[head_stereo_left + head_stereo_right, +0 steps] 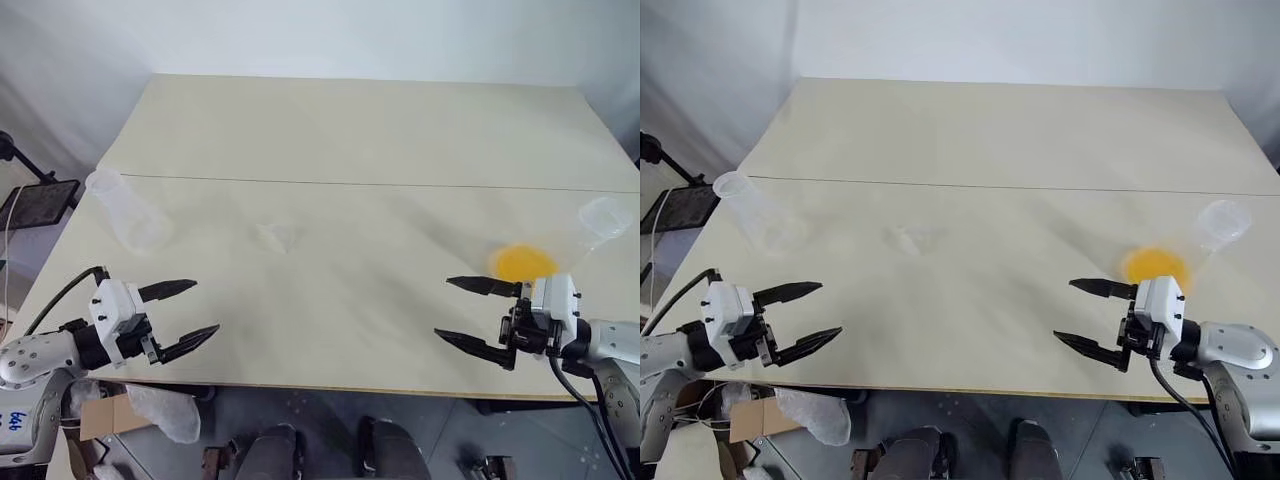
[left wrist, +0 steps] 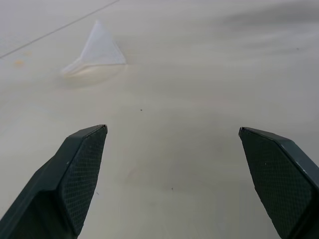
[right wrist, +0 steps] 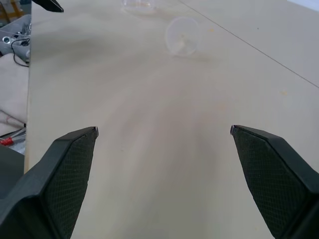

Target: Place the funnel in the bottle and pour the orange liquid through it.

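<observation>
My left gripper (image 1: 183, 316) hovers over the near left part of the pale table (image 1: 350, 130), its two black fingers spread wide and gripping nothing. My right gripper (image 1: 463, 310) hovers over the near right part, also spread wide and empty, pointing inward toward the left one. Just beyond the right gripper I see the orange liquid (image 1: 523, 262), a bright pool sitting in the belly of a clear flask (image 1: 600, 225) that stands upright near the table's right edge. The funnel (image 1: 275, 237) lies on its side on the table between the grippers, a little farther away, touching nothing else. Past the left gripper, near the left edge, the bottle (image 1: 128, 212) stands upright and looks empty.
</observation>
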